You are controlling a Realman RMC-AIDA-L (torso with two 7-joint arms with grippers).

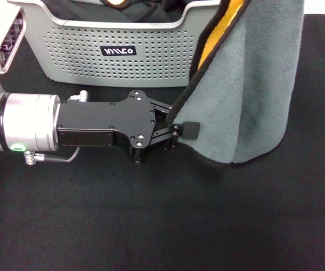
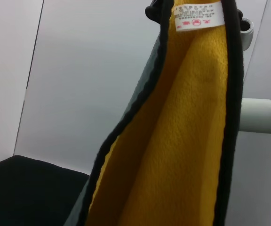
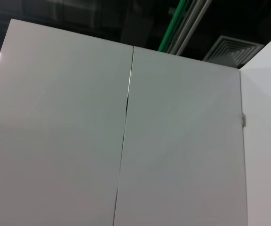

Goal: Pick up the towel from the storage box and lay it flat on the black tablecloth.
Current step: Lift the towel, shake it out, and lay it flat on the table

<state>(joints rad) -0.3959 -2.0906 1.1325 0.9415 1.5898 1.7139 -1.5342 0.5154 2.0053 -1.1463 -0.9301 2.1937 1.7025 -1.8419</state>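
The towel (image 1: pixel 258 84), gray with an orange-yellow back and a black border, hangs upright from above the head view, in front of the storage box's (image 1: pixel 66 51) right end. Its lower edge hangs well above the black tablecloth (image 1: pixel 151 226). My left gripper (image 1: pixel 184 131) reaches in from the left and is shut on the towel's lower left edge, one pad on the gray face. The left wrist view shows the yellow face (image 2: pixel 182 141) and a white label. A black part of my right gripper (image 2: pixel 150 10) holds the towel's top corner there.
The storage box stands at the back left with a black fabric bundle (image 1: pixel 95 8) inside. My right arm's white link (image 2: pixel 262 115) shows behind the towel. The right wrist view shows only gray wall panels (image 3: pixel 126 141) and ceiling.
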